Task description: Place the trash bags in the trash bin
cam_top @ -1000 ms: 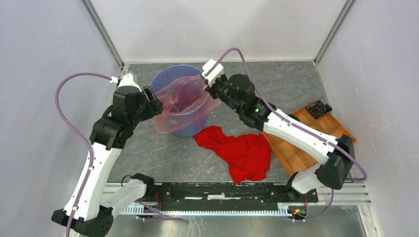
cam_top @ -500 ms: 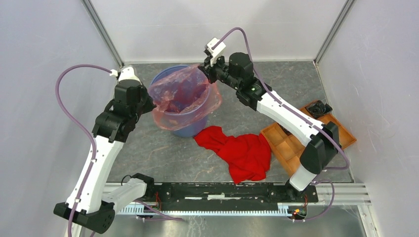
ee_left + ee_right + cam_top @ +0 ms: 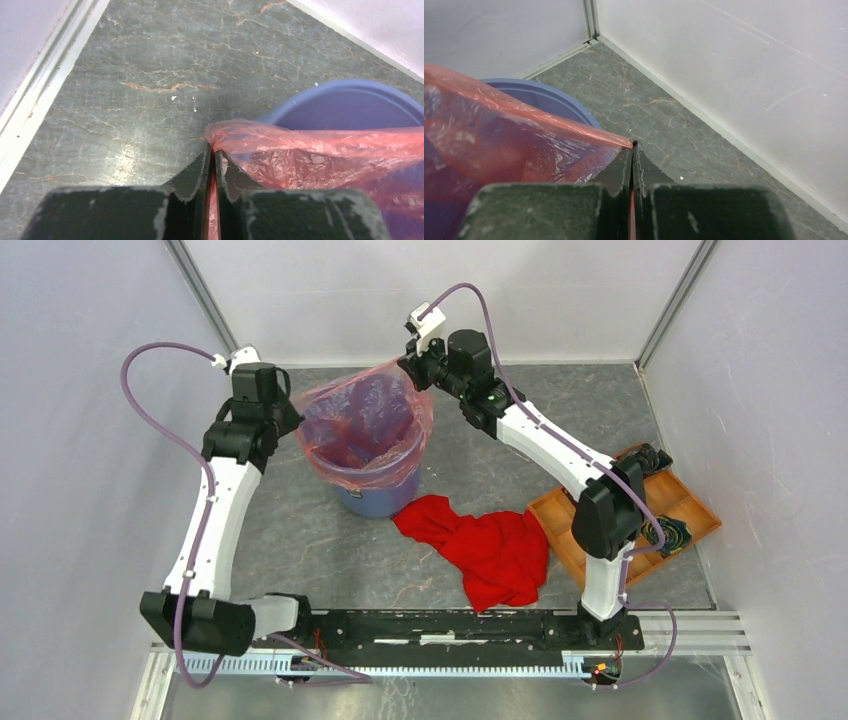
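From above, the trash bin [image 3: 378,503] stands near the far edge of the surface [image 3: 300,540], left of centre. The trash bag [image 3: 365,420] is stretched open over its mouth and hangs down its outer wall. The left pincer [image 3: 291,421] grips the film's left rim and the right pincer [image 3: 410,366] its far-right rim. A red cloth [image 3: 490,545] lies just beside the bin's near side, and an orange tray [image 3: 556,517] sits toward the right edge. In the left wrist view, the left pincer [image 3: 212,152] is clamped on a pinch of film beside the bin's rim. In the right wrist view, the right pincer [image 3: 632,150] is likewise closed on the film's corner, just outside the bin.
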You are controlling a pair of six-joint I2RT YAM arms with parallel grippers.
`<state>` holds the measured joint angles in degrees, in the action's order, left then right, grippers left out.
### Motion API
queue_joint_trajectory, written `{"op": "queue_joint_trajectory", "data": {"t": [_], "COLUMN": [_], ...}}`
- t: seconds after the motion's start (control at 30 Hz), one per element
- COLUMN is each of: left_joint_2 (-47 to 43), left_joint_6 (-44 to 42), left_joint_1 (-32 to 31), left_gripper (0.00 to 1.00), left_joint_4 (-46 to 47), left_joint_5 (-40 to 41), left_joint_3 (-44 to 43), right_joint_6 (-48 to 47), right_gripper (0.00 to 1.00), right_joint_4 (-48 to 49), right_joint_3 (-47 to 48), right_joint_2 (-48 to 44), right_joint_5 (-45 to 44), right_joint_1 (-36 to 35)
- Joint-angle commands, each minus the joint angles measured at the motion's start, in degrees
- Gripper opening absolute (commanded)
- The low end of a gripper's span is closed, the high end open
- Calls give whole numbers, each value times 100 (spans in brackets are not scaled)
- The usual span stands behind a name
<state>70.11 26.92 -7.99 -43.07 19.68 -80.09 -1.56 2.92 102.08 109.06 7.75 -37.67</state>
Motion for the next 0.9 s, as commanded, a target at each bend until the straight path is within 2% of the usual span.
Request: {"op": "queue_joint_trajectory", "data": {"t": [0.0, 0.07, 0.23, 0.5, 0.87], "left_joint_2": [353, 433, 494, 915, 1483], "left_joint_6": [142, 257, 491, 616, 840], "left_joint_1": [767, 1099, 1262, 1339, 1506], "left_gripper": [9, 8, 8, 11, 11], "left_joint_4": [561, 778, 1234, 1310, 1572], "left_joint_5": [-1248, -1690, -2438, -2317, -2902], "left_joint_3": [-159, -80, 56, -161, -4], "right_joint_6": [311, 411, 533, 995, 1390], "right_gripper": [0, 1, 8, 18, 19], "right_joint_4": [342, 426, 609, 787, 652], "right_joint_3": [391, 398, 439, 687, 777], "right_joint_2": [217, 285, 453, 841, 1159], "right_joint_5": [137, 259, 443, 429, 547], "right_joint_1": [106, 151, 181, 309, 436]}}
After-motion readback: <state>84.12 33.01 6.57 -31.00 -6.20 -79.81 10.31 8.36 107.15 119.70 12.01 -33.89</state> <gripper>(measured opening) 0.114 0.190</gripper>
